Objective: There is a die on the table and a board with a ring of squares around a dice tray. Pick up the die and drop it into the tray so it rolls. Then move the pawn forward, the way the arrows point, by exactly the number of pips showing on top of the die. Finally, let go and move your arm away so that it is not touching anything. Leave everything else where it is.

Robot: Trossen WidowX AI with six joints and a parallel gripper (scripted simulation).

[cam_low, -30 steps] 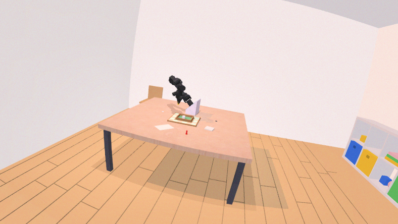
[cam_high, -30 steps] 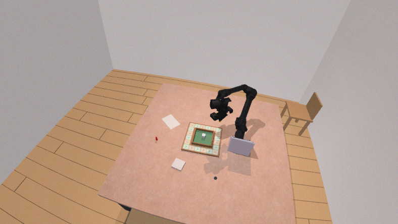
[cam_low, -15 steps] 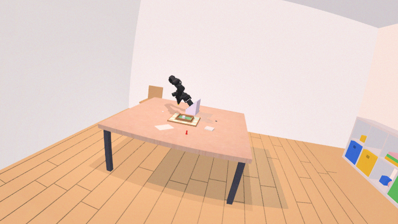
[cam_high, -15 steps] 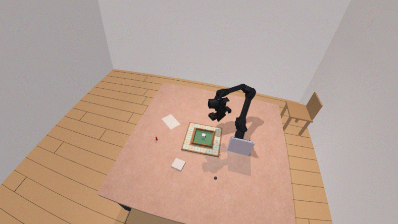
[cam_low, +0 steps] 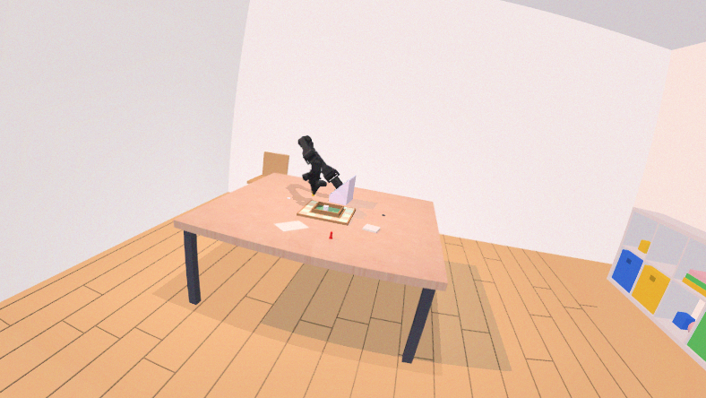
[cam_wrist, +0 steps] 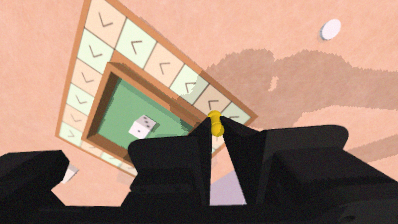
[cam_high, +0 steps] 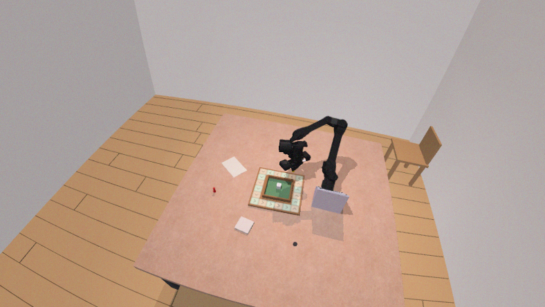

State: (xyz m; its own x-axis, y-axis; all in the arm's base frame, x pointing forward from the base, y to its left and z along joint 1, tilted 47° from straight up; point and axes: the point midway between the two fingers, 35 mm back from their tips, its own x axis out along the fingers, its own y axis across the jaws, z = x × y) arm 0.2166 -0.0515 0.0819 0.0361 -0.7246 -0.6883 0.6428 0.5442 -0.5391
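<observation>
My gripper is shut on the yellow pawn and holds it above the board's edge, near a corner in the wrist view. The board lies flat, its squares marked with arrows. The white die rests inside the tray on green felt. In the wrist view one die face shows three pips and another one pip; I cannot surely tell which is on top.
A lilac panel stands beside the board near the arm's base. A red piece, a white sheet, a white block, a dark disc and a white disc lie around it.
</observation>
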